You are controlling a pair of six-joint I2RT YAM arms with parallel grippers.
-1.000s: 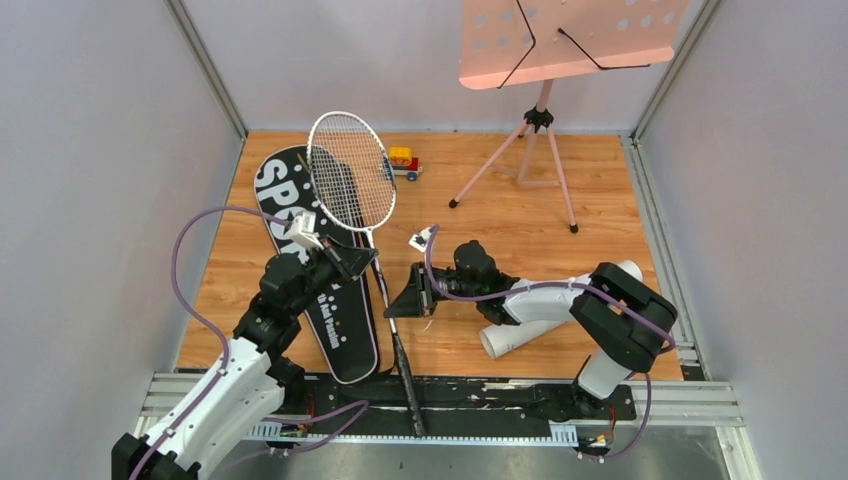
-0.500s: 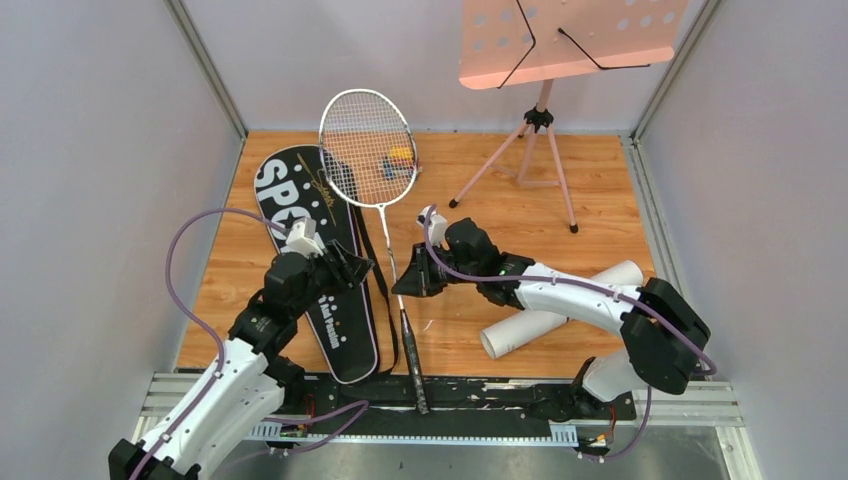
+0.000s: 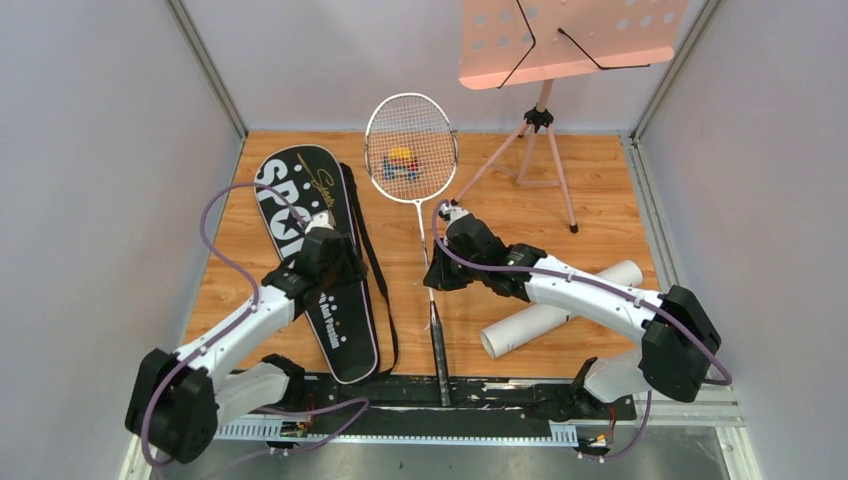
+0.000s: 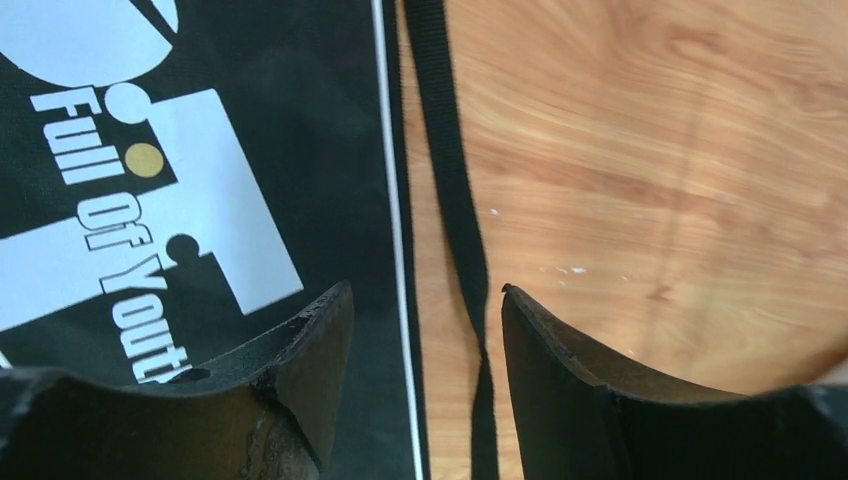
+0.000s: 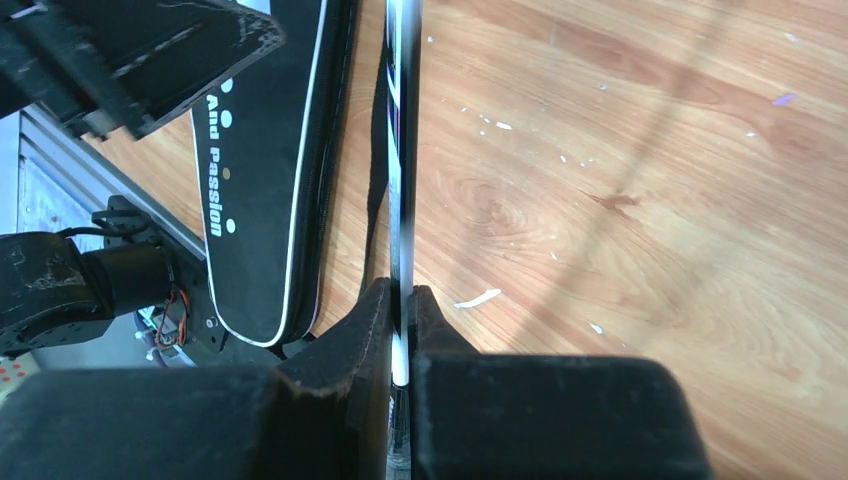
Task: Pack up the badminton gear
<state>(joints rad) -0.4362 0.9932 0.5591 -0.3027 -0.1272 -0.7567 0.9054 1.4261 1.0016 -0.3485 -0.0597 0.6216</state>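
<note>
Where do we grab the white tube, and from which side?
Mid-length on the white tube, from straight above, jaws set across its long axis. It is round and lies flat and diagonal on the wooden floor, so a centred grip should keep it level. If it is too wide, pinch the rim of its open near end instead.

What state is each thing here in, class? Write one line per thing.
black bag, lying flat.
racket, held by its shaft.
white tube, lying on its side.
left gripper, open and empty, over the black bag's edge.
right gripper, shut on the racket's shaft.
music stand, upright on its tripod.
toy car, beyond the racket's head, seen through its strings.
</note>
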